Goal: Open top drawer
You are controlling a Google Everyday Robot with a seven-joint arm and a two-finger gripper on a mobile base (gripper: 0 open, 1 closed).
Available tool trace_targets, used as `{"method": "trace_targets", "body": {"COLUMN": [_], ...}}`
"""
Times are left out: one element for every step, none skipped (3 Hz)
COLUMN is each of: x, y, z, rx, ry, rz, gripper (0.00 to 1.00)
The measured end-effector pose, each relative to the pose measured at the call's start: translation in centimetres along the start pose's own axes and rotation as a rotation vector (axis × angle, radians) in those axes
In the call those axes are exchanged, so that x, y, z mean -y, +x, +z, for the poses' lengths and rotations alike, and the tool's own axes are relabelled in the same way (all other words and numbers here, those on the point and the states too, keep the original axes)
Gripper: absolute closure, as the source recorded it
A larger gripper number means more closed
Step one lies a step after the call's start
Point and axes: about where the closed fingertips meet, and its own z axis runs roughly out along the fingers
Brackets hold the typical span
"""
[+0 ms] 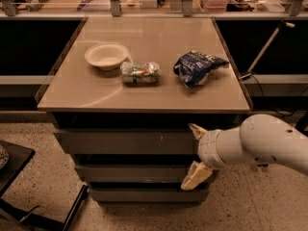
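Note:
The top drawer (125,142) is the widest grey flat front just under the tabletop, with small whitish scratches near its middle right. It looks flush with the cabinet. My gripper (195,155) sits in front of the drawer's right end, on a white arm coming in from the right. Its two cream fingers are spread apart, the upper fingertip (196,129) near the drawer's top edge and the lower one (192,179) down over the second drawer front. Nothing is between them.
On the tan tabletop (96,93) stand a white bowl (106,56), a lying crumpled can (140,72) and a blue chip bag (196,67). Two narrower drawer fronts (134,173) lie below. A black stand (19,177) is at the lower left on the speckled floor.

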Motion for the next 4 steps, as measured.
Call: {"method": "trace_targets", "body": {"x": [3.5, 6.7, 7.0, 7.0], "y": [2.1, 3.6, 3.5, 3.5], "z": [3.0, 4.8, 4.8, 4.8], "rx": [-0.032, -0.068, -0.066, -0.066], "ry": [0.043, 0.122, 0.131, 0.131], "rz": [0.031, 0.053, 0.054, 0.053], "gripper": [0.0, 0.0, 0.0, 0.0]}}
